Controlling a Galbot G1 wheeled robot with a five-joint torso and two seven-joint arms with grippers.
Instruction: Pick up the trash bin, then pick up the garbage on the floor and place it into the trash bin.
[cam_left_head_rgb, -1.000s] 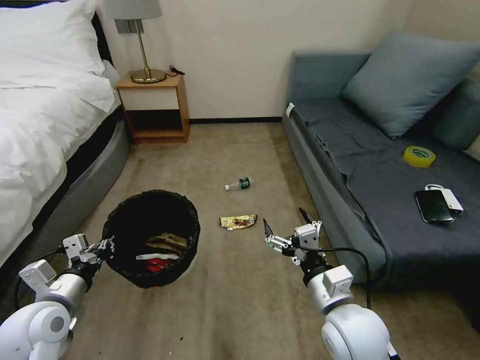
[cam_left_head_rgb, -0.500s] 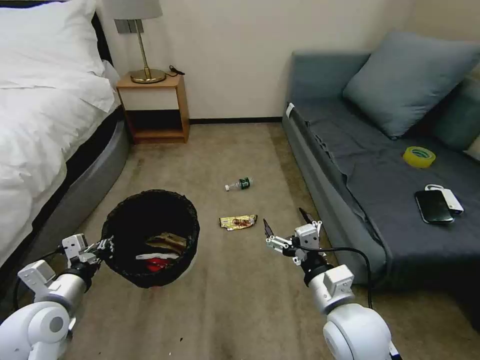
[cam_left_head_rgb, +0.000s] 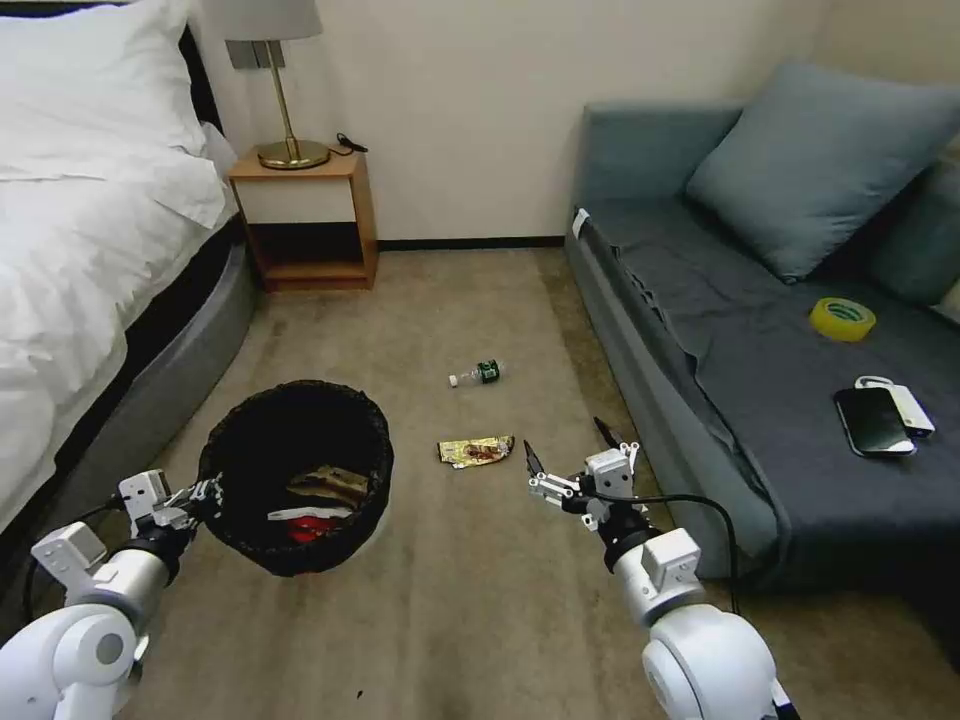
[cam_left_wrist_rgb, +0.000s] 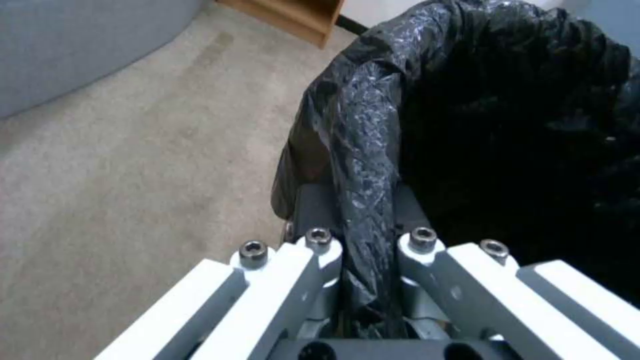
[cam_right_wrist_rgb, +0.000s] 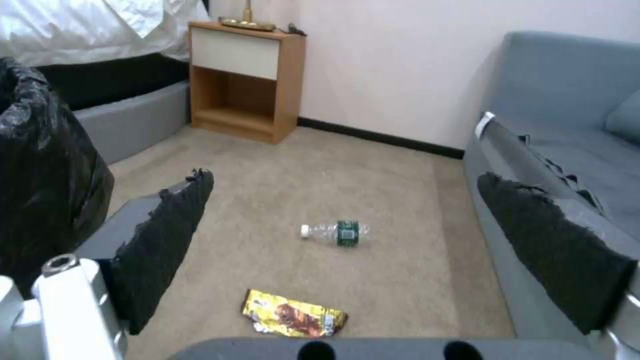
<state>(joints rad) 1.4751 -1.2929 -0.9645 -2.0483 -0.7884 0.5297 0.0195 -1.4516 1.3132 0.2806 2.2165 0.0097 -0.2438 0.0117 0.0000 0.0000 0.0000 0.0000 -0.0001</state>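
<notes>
— Trash bin (cam_left_head_rgb: 240, 545) first: where is it?

— Standing on the carpet (cam_left_head_rgb: 470, 600) beside the bed (cam_left_head_rgb: 90, 300), near the robot's left side. The left hand (cam_left_head_rgb: 205, 492) is clenched on its near rim, pinching the crinkled black bag (cam_left_wrist_rgb: 370, 165) between both fingers (cam_left_wrist_rgb: 313, 200).

— Anything inside?

— A crumpled brown paper bag (cam_left_head_rgb: 325, 486) and a red-and-white packet (cam_left_head_rgb: 305, 522) lie at the bottom.

— And the right hand (cam_left_head_rgb: 565, 448)?

— Released, fingers spread wide, holding nothing. It hovers above the carpet close to the front edge of the grey sofa (cam_left_head_rgb: 700, 400), with the gold-brown snack wrapper (cam_left_head_rgb: 476, 450) just beyond its left fingertip.

— What is on the floor?

— That wrapper, and farther off toward the wall the small clear bottle (cam_left_head_rgb: 476, 375) with a green label, lying on its side. The two are apart from each other, both between the bin and the sofa.

— On the sofa?

— A yellow tape roll (cam_left_head_rgb: 842, 319) and a black phone (cam_left_head_rgb: 874, 421) on the seat.
</notes>
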